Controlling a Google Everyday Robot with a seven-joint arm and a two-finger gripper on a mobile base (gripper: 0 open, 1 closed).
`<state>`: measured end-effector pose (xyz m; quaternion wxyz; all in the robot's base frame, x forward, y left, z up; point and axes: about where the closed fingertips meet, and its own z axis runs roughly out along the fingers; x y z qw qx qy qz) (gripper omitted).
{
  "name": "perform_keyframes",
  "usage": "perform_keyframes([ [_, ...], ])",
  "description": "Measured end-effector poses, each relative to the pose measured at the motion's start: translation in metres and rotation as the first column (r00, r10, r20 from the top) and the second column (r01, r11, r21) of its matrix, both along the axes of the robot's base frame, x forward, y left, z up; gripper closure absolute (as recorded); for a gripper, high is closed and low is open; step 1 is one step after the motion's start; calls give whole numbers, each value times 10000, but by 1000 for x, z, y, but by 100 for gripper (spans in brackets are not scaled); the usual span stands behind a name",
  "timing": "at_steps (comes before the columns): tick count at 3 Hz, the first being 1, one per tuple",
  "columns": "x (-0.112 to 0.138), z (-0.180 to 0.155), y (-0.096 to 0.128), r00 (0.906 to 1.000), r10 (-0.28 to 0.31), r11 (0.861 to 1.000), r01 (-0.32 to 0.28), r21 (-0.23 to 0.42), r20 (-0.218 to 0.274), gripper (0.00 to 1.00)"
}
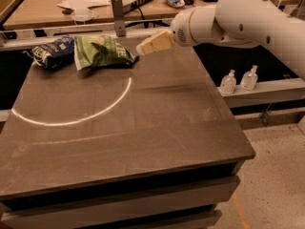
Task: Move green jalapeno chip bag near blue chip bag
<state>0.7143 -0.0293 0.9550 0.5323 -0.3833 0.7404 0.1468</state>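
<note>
Camera view: gripper (153, 43) just right of green jalapeno chip bag (102, 52), whether its grip is open or closed cannot be told; blue chip bag (52, 52) just beside the green bag's left end, on counter (143, 123).

The green jalapeno chip bag (102, 51) does not block leftward passage for the claw (141, 48) just beside it.

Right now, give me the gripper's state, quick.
Gripper: open or closed cannot be told; it hangs just right of the green jalapeno chip bag, which lies on the table beside the blue chip bag.
</note>
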Motion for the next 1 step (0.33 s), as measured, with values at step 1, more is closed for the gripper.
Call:
perform_keyframes([
  [1, 0, 0, 0, 10000, 1, 10000, -1, 0, 0, 0],
])
